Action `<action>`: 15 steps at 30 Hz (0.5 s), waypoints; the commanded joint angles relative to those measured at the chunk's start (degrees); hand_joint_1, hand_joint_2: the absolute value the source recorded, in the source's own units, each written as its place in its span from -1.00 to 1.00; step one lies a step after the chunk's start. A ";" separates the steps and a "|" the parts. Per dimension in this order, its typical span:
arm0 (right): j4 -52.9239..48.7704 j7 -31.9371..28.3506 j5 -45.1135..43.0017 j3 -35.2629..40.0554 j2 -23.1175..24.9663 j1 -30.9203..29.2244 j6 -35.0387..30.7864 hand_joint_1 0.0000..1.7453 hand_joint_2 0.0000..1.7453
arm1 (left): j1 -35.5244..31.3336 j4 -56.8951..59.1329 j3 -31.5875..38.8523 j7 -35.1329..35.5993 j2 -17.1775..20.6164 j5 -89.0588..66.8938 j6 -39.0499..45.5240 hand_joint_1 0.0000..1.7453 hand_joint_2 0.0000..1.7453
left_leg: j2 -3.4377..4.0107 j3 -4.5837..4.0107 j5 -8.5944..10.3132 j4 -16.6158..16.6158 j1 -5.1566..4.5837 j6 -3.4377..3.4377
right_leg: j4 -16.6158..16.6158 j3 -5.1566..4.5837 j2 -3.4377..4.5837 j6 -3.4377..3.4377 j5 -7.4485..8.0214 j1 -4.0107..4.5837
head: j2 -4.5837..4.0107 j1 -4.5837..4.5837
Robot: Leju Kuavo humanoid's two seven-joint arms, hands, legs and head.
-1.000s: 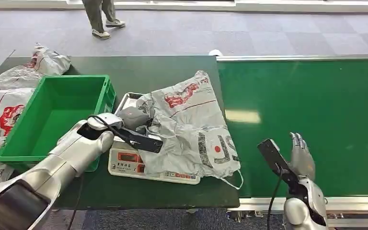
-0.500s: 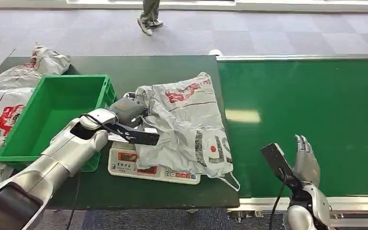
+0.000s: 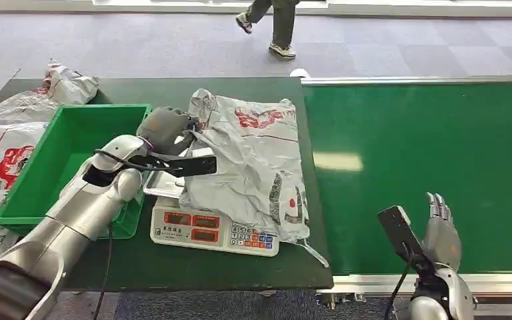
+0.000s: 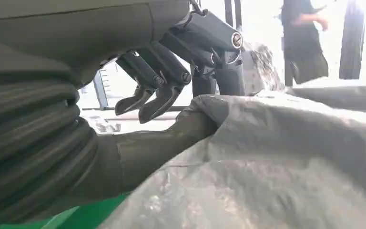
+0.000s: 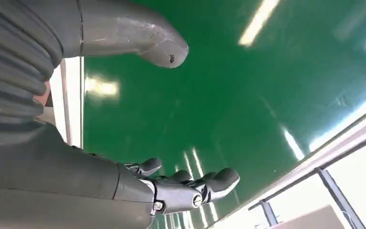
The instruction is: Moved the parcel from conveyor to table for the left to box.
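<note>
gripping the grey parcel (image 3: 253, 160) at its far-left corner, the left hand (image 3: 167, 128) holds it beside the green box (image 3: 60, 167); the parcel lies draped over the scale (image 3: 213, 230) on the table (image 3: 173, 263); the right hand (image 3: 440, 233) hovers released, fingers spread, over the conveyor (image 3: 427, 147)
</note>
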 commanded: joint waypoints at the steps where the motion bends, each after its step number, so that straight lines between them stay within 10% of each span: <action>1: 0.47 -0.73 -0.81 -2.32 1.45 0.13 -1.30 -1.00 1.00 | -1.93 -5.83 9.64 2.23 -0.23 1.94 7.42 1.00 1.00 | 0.25 0.02 -0.02 -0.04 0.01 0.03 | -0.04 -0.01 -0.03 -0.11 0.01 0.05 | 0.00 0.00; 15: -0.98 -1.77 -1.15 -4.28 1.85 3.59 -3.85 -1.00 1.00 | -12.45 2.72 24.45 7.12 4.29 2.14 14.95 1.00 1.00 | 0.30 -0.02 -0.02 0.01 0.02 -0.01 | 0.05 -0.11 0.05 -0.12 0.01 0.08 | 0.00 -0.02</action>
